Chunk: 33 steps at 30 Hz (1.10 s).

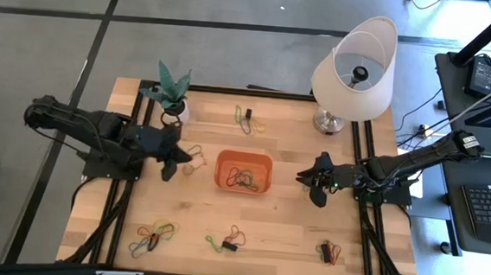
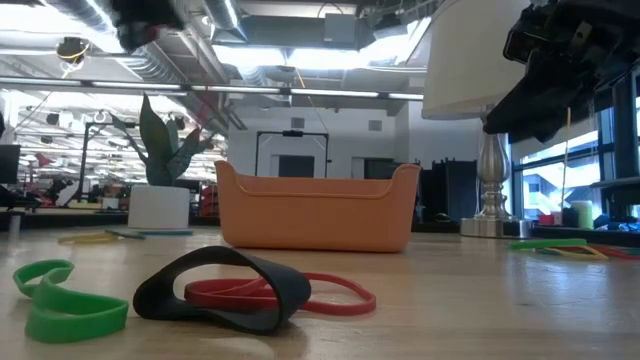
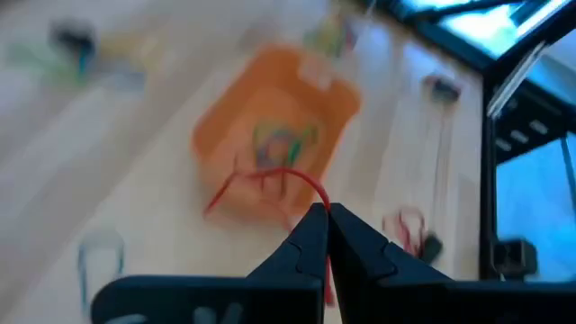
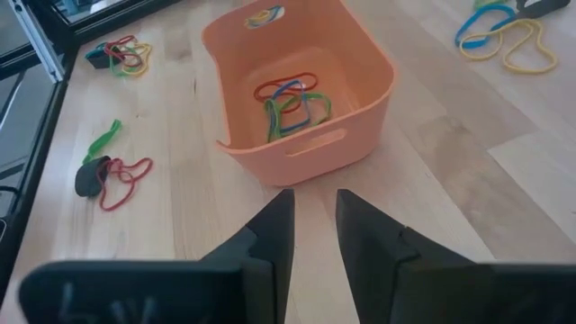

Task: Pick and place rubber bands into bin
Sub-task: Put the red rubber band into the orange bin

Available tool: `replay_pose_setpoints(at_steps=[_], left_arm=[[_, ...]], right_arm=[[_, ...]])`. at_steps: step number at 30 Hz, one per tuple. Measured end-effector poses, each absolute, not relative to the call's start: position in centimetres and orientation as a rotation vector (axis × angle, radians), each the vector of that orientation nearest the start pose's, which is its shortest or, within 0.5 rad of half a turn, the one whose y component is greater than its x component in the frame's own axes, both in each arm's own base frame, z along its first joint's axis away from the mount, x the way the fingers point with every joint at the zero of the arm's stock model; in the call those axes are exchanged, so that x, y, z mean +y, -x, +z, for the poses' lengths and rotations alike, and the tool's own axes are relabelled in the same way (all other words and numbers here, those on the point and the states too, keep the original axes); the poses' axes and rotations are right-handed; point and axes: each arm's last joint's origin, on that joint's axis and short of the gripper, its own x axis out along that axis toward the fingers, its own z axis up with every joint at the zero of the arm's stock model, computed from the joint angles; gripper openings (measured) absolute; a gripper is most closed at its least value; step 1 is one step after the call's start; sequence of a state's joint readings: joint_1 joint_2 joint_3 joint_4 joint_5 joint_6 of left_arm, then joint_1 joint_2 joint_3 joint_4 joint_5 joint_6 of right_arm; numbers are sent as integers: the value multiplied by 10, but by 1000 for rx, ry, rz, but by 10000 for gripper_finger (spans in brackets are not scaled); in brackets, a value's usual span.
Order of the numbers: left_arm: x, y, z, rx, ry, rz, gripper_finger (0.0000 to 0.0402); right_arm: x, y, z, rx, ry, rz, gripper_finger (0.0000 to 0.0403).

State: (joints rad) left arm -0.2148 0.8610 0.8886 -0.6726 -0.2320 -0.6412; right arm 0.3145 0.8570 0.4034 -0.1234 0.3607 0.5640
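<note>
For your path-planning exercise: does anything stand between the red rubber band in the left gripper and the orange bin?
Nothing tall does. The left gripper is shut on a red rubber band, and a loose rubber band lies on the table between it and the bin.

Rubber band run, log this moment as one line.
left end effector: shut on red rubber band, beside bin | right end effector: open, empty

Overhead, table-level and two wrist cameras all see the bin (image 1: 244,171).

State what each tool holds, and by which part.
Left tool pinches a red rubber band by one end of its loop. Right tool stands open, holding nothing.
</note>
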Motion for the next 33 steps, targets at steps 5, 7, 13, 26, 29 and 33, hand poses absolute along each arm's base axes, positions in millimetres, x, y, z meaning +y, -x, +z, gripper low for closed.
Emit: replay_pose_setpoints(at_steps=[5,7,13,26,29,33], left_arm=[[-31,-202,314,516,349,187,3],[-29,-218,312,550,328,187,3],[-18,-270,303,663,279,162,3],[9,-336,269,1152,207,171,3],[11,-350,263,1211,170,149,3],[11,-370,252,1230,133,115,3]], right_arm=[[44,-168,198,513,-360,-195,88],[44,-168,198,513,-361,-195,88],[44,-168,198,513,-363,-194,88],[44,-168,199,500,-398,-199,88],[44,-168,199,501,-397,-198,88],[44,-168,199,501,-392,-197,88]])
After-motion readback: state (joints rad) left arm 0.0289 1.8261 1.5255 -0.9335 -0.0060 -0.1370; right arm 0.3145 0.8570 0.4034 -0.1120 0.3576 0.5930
